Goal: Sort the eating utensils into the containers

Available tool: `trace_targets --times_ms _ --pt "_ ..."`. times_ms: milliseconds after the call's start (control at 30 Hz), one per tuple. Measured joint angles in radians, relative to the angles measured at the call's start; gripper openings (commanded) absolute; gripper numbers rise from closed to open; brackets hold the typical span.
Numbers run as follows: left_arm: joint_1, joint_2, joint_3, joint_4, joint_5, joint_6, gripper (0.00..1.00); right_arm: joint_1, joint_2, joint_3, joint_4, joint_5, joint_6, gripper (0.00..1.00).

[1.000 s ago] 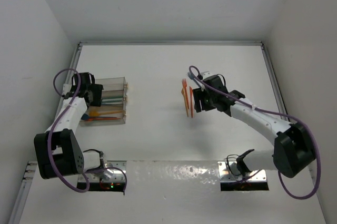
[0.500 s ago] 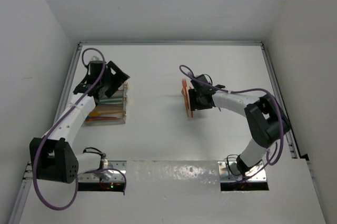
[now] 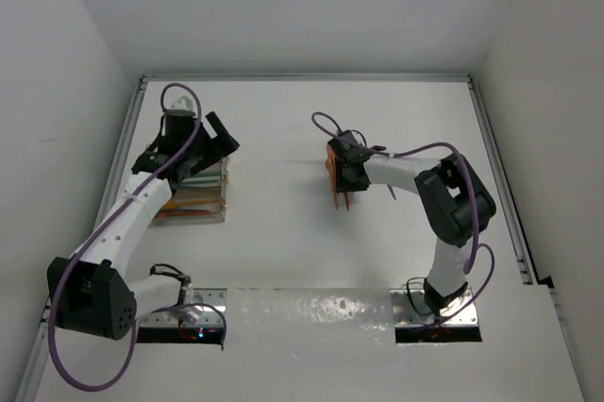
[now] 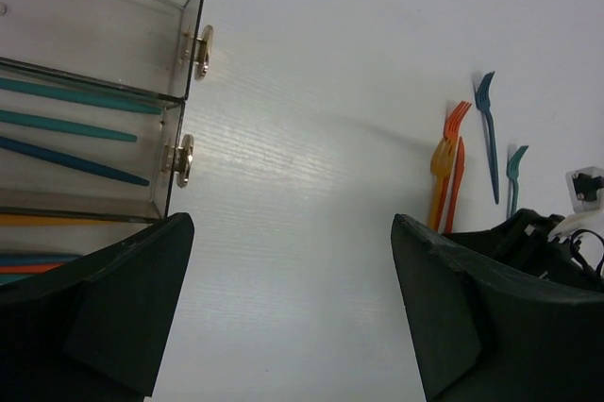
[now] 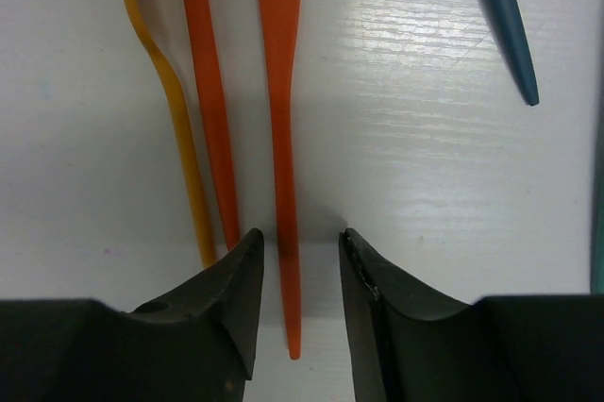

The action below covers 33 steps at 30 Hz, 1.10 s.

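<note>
Two claws hang over a white tabletop (image 3: 283, 251). The right claw (image 5: 300, 293) is down among a loose row of utensils. Its jaws are half parted and set either side of the handle of a slim orange plastic knife (image 5: 281, 119). A sliver of table shows on each side of the handle, so the knife lies flat, straddled but not pinched.

Just left of that claw's left finger lies a second thin orange plastic utensil (image 5: 209, 109), its head out of frame. Close beside that one is a bent yellow-orange plastic utensil (image 5: 172, 109). Ahead of the claw and well to its right is the handle tip of a dark blue plastic fork (image 5: 505, 15). A teal-green plastic fork (image 4: 512, 175) lies further right again.

The left claw (image 4: 283, 317) is spread wide, with nothing between its fingers (image 4: 104, 317) and only bare table below the gap. Ahead of it and just to its left stands a block of narrow clear plastic rectangular bins (image 4: 94, 34).

One bin holds two teal-green plastic handles (image 4: 75, 100) and a dark blue plastic handle (image 4: 75, 161). The bin nearest the claw's left finger holds a yellow-orange handle (image 4: 38, 221), with blue and orange ones beside it. Ahead and far to this claw's right lie the loose forks, next to the other arm.
</note>
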State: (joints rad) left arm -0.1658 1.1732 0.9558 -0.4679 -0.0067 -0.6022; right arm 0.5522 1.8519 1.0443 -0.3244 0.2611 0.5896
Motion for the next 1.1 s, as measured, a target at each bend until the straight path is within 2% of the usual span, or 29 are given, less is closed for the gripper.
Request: trace_targets --times_ms 67,100,233,467,633,867,1100 --pt "-0.006 0.000 0.000 0.000 0.009 0.012 0.84 0.004 0.005 0.005 0.002 0.020 0.014 0.27" --pt "-0.010 0.000 0.000 0.001 0.014 0.018 0.84 0.007 0.005 0.003 0.003 0.028 0.019 0.18" --pt "-0.031 0.003 0.000 0.011 0.045 0.039 0.84 0.006 -0.004 -0.017 0.037 0.027 0.016 0.00" --pt "-0.141 0.045 0.000 0.095 0.138 0.052 0.84 0.005 -0.106 -0.136 0.065 0.026 -0.065 0.00" --pt "-0.245 0.088 0.000 0.190 0.206 0.037 0.84 0.004 -0.268 -0.183 0.060 -0.005 -0.148 0.00" --pt "-0.367 0.211 0.052 0.272 0.244 -0.016 0.84 0.005 -0.517 -0.198 0.087 -0.146 -0.229 0.00" --pt "-0.473 0.326 0.140 0.349 0.239 -0.079 0.82 0.006 -0.618 -0.206 0.067 -0.281 -0.259 0.00"
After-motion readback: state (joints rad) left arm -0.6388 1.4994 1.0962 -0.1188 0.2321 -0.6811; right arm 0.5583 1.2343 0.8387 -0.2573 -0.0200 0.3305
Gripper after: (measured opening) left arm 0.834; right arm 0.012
